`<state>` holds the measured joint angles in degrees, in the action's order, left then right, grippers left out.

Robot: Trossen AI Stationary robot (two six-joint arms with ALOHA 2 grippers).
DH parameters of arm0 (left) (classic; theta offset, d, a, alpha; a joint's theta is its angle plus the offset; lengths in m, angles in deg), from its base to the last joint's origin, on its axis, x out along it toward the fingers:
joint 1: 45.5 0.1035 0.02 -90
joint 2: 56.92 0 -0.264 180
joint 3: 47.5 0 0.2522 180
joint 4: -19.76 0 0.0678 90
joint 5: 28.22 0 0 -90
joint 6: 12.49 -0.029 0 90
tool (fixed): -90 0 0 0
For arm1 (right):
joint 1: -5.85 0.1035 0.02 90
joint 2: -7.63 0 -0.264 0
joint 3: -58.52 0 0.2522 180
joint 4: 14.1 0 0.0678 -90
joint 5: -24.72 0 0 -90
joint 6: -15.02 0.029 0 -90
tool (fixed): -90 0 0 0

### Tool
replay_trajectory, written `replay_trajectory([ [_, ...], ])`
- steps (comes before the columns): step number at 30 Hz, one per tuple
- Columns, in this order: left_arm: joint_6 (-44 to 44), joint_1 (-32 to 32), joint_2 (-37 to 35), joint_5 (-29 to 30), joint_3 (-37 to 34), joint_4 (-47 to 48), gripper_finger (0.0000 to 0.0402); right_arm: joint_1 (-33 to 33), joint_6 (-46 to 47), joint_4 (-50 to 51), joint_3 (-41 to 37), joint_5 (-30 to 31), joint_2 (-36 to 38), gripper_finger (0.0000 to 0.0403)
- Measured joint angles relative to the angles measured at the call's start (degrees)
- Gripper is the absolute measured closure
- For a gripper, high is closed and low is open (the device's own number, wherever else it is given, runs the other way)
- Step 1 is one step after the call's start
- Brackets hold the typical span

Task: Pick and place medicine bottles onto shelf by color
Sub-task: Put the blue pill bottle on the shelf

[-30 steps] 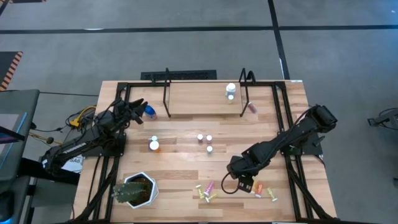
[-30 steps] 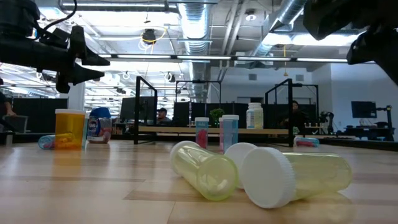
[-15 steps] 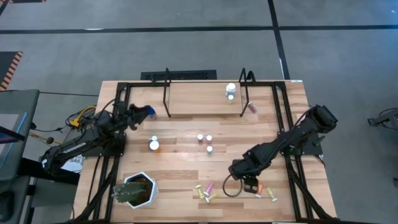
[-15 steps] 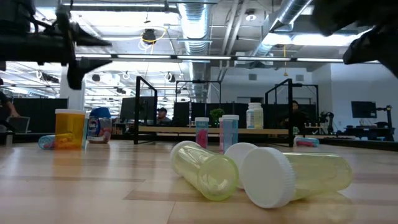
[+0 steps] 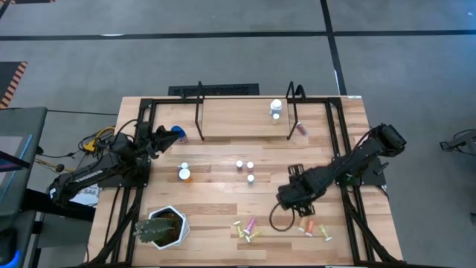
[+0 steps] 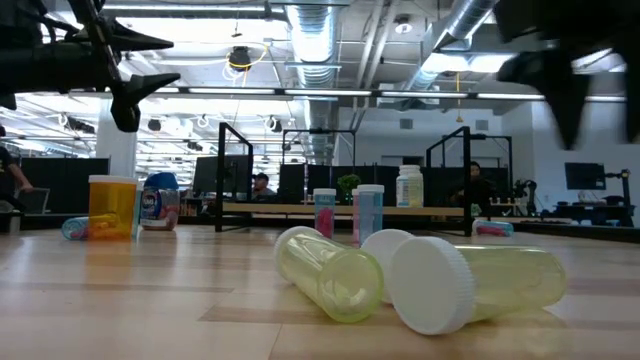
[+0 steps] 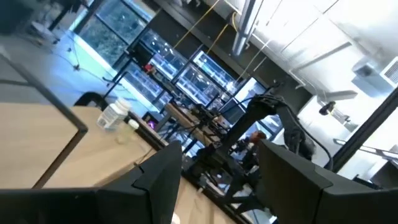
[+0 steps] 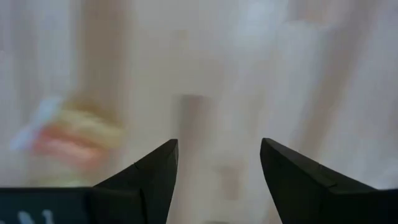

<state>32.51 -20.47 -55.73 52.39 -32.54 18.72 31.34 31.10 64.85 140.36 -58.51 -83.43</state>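
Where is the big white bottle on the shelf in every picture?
High view: white bottle stands at the shelf's right end, near the table's far edge.
Low view: white bottle stands in the background, right of centre, on the shelf.
Left wrist view: a pale bottle, probably the same one, left of centre on a wooden surface.
Right wrist view: not in it.
Shared landmark: the shelf.

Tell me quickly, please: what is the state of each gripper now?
Left gripper: fingers open, holding nothing, raised near the shelf's left end.
Right gripper: fingers open, holding nothing, over bare table.
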Motion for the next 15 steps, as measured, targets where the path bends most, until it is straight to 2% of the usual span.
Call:
replay_trajectory([
  [9, -1.92, -8.24, -0.01, 6.99, 0.07, -2.89, 0.0203, -12.94, -17.04, -11.8, -0.02, 0.64, -0.2, 0.0153],
  [15, -3.15, -10.01, -0.04, 7.34, 0.07, -2.94, 0.0203, -19.71, -22.13, -21.38, 0.0, -0.21, -0.18, 0.0153],
])
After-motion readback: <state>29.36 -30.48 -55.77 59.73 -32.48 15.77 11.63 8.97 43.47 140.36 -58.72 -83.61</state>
